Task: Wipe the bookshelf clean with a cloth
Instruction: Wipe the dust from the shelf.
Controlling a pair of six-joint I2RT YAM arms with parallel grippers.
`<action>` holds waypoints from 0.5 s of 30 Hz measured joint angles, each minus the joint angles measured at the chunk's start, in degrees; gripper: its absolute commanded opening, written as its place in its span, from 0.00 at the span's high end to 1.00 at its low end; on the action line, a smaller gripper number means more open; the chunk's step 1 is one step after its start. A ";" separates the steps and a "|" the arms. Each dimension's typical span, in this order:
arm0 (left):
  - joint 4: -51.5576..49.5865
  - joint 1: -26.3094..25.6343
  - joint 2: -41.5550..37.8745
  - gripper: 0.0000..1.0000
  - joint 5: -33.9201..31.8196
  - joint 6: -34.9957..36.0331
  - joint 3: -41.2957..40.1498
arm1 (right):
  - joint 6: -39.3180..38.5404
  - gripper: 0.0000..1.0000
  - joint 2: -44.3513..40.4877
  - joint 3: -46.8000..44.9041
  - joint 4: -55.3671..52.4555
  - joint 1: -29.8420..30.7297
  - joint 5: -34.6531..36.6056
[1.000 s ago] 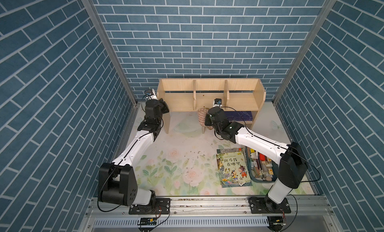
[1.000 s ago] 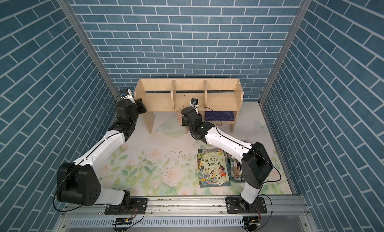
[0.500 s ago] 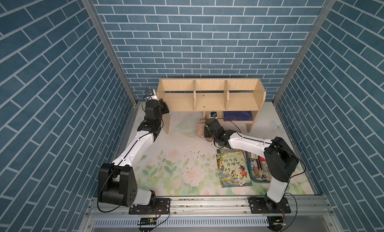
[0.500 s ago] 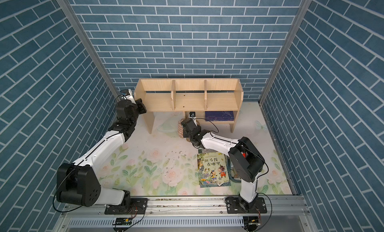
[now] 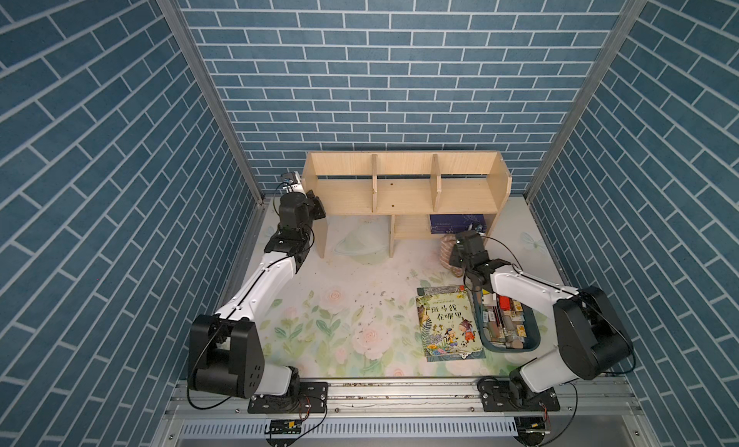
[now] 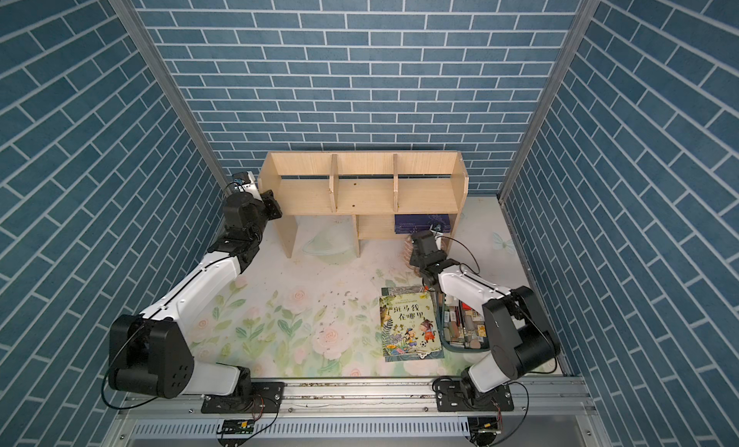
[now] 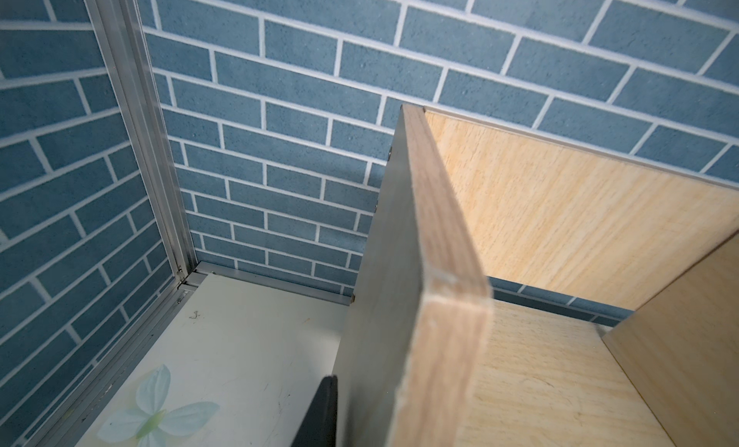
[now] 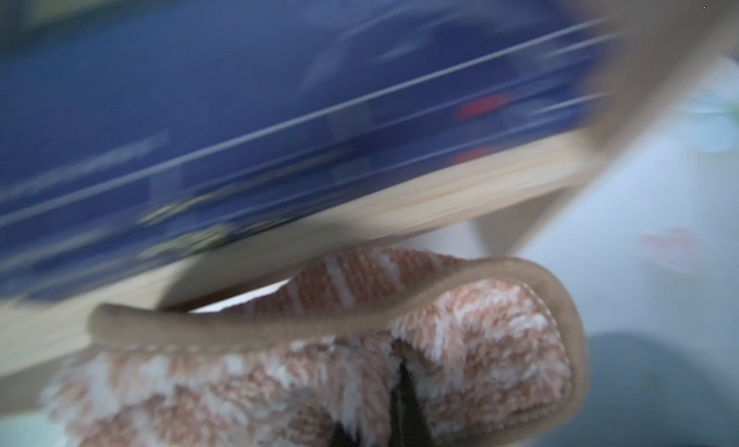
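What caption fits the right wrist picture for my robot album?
Fluffy tan-pink striped cloth in the right tool, blurred beside the light-wood bookshelf and the dark blue box on it.

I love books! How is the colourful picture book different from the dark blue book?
The picture book has a bright cartoon cover; the dark blue book is mostly one colour. The picture book lies out on the flowery mat; the dark blue book sits tucked on the bookshelf's lower shelf. Both lie flat.
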 measured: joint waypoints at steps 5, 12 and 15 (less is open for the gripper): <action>-0.02 0.00 0.00 0.95 0.04 0.02 0.00 | -1.55 1.00 -2.75 0.24 -0.55 -5.05 -0.63; 0.00 0.00 0.00 0.98 0.26 0.15 0.00 | -2.38 1.00 4.13 6.58 -0.09 3.10 -1.97; 0.00 0.00 0.00 1.00 0.37 0.17 0.00 | -2.27 1.00 8.52 10.49 0.37 10.03 -1.73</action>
